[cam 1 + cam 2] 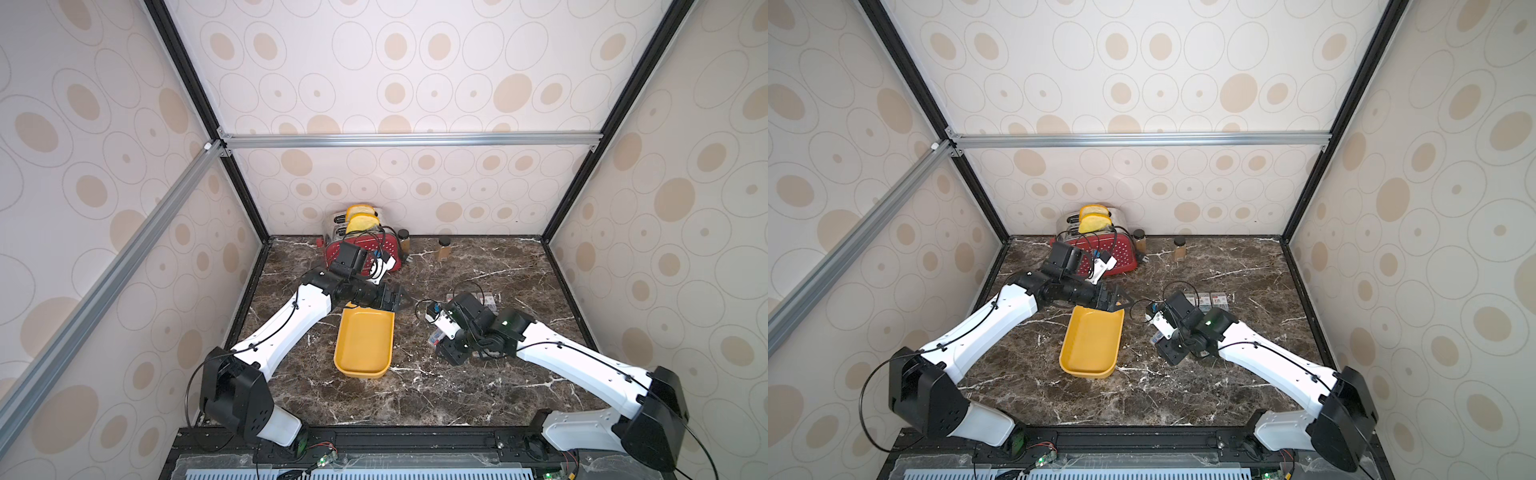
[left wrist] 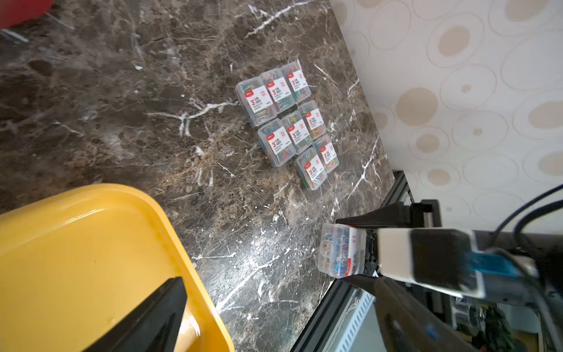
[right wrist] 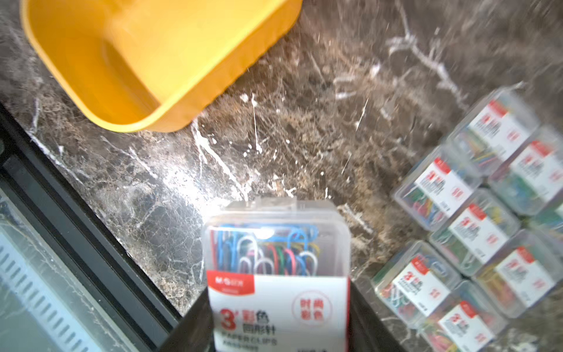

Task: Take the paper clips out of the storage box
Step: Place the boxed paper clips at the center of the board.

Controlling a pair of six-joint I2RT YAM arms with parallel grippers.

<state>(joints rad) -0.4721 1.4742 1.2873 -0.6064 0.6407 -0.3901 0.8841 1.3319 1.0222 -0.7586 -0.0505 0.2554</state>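
Observation:
The storage box (image 1: 363, 345) (image 1: 1092, 345) lies in the middle of the table, and its yellow inside shows nothing in it. My left gripper (image 1: 397, 301) (image 1: 1119, 299) (image 2: 277, 280) hangs open over the box's far end. One of its fingers (image 2: 152, 320) is above the box's inside (image 2: 76, 259), and its jaws hold nothing. My right gripper (image 1: 436, 340) (image 1: 1158, 336) (image 3: 278, 298) is shut on one case of paper clips (image 2: 341, 250) (image 3: 277, 243), held above the table to the right of the box (image 3: 152, 61). Several more cases of paper clips (image 1: 490, 300) (image 1: 1210, 300) (image 2: 286, 122) (image 3: 472, 228) lie in rows on the table beyond it.
A red dotted toaster (image 1: 365, 249) with toast stands at the back wall behind my left arm. Two small brown jars (image 1: 403, 239) (image 1: 444, 248) stand to its right. The black front rail (image 3: 91, 243) runs along the table's near edge.

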